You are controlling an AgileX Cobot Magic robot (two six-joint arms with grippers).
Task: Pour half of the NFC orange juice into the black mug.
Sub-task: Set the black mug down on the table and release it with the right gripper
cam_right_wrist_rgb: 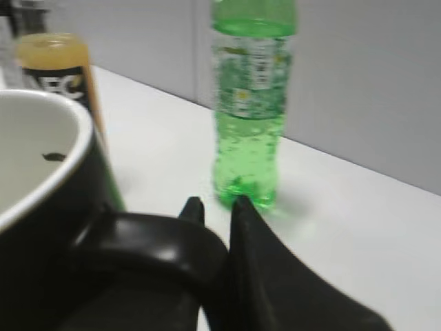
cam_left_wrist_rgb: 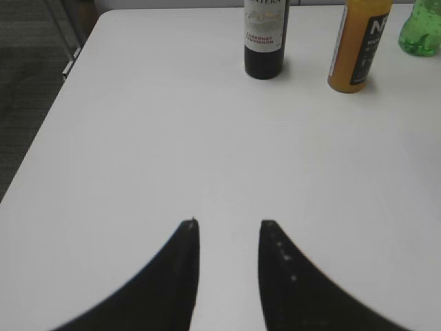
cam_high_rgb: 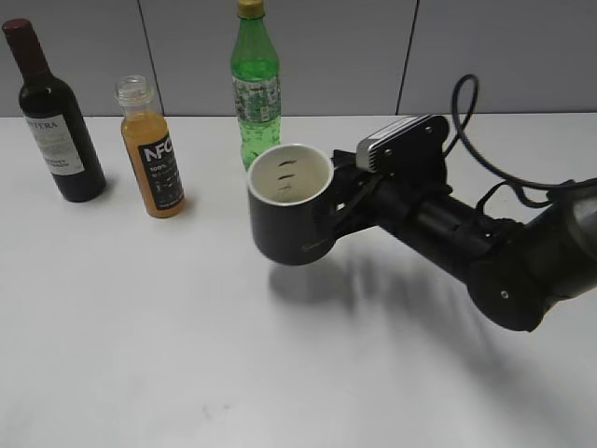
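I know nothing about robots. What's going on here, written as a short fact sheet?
Held item: black mug, lifted off the table and about upright, white inside, looks empty
Holder: right gripper, shut on the mug's handle
Left gripper: open, holding nothing, above bare table
NFC orange juice: upright, uncapped, nearly full, left of the mug
Other bottles: dark wine bottle far left; green soda bottle behind the mug
Pouring: not yet begun

White table (cam_high_rgb: 140, 355); grey panelled wall (cam_high_rgb: 336, 47) behind; dark floor (cam_left_wrist_rgb: 27, 83) at left.
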